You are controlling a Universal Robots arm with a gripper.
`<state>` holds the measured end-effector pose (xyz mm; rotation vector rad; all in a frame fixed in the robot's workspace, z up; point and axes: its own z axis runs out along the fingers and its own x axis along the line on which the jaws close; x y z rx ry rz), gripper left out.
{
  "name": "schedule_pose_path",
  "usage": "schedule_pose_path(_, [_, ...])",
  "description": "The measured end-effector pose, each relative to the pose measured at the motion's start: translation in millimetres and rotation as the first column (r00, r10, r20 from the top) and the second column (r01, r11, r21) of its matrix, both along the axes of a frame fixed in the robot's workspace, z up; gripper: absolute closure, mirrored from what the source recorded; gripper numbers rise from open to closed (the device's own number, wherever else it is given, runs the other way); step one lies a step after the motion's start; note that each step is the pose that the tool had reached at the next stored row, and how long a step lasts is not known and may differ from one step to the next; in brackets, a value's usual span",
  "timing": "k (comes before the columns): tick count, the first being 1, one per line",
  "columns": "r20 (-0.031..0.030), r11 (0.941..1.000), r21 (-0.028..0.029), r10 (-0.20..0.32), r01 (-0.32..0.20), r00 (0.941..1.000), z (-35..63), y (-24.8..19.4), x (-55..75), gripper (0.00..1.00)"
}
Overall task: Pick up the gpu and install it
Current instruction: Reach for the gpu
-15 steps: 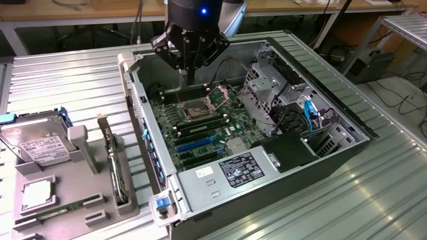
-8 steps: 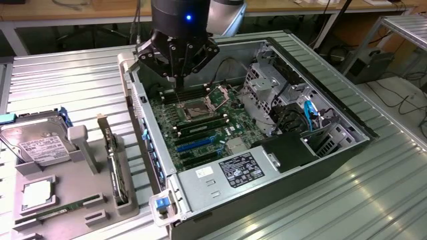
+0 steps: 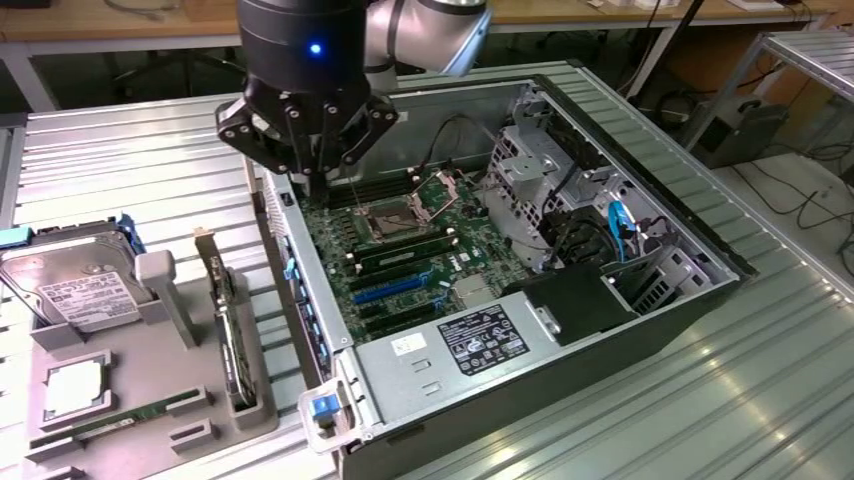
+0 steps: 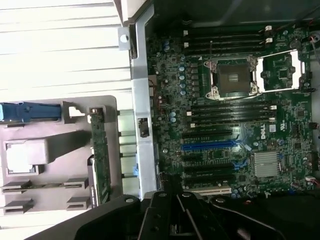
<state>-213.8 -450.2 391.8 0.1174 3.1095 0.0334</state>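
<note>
Gpu (image 3: 230,330) stands on its long edge in a slot of the grey holder (image 3: 147,400), on the ribbed metal table (image 3: 134,160) at the exterior view's left, just outside the open computer case (image 3: 694,300). Nothing is touching the card. In the wrist view it shows as a thin green strip (image 4: 100,160) in the same holder (image 4: 60,192), running alongside the case's side wall.

The gripper (image 3: 315,178) hangs over the far left corner of the case, above the motherboard (image 3: 400,250) and farther from the camera than the card. It is well apart from the gpu, with the case wall between them. Its jaws look drawn together at the tips and hold nothing. In the wrist view the gripper (image 4: 182,212) appears as dark linkages in front of the board.

On the motherboard (image 4: 225,125) the CPU socket (image 4: 232,77) lies open and a blue slot (image 4: 210,146) sits among black slots. In the holder, a hard drive (image 3: 80,290) stands to the left of the gpu and a memory stick (image 3: 120,420) lies in the near part.
</note>
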Motion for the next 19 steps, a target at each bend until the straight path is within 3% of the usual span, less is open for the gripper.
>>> schedule_pose_path(2, [-0.0001, 1.0, -0.0073, 0.0, 0.0, 1.0, -0.5, -0.6, -8.6, 0.89])
schedule_pose_path(3, [0.0, 0.9999, -0.0156, 0.0, 0.0, 1.0, -1.2, -1.2, -18.4, 0.89])
schedule_pose_path(4, [0.0001, 0.9998, -0.0202, 0.0, 0.0, 1.0, -1.7, -1.4, -23.8, 0.89])
schedule_pose_path(8, [0.0, 0.9995, -0.0331, 0.0, 0.0, 1.0, -4.9, -1.8, -45.2, 0.89])
schedule_pose_path(16, [-0.0003, 0.9993, -0.0374, 0.0, 0.0, 1.0, -17.9, -2.0, -81.8, 0.89])
schedule_pose_path(19, [-0.0005, 0.9993, -0.0372, 0.0, 0.0, 1.0, -21.9, -2.1, -85.5, 0.89])
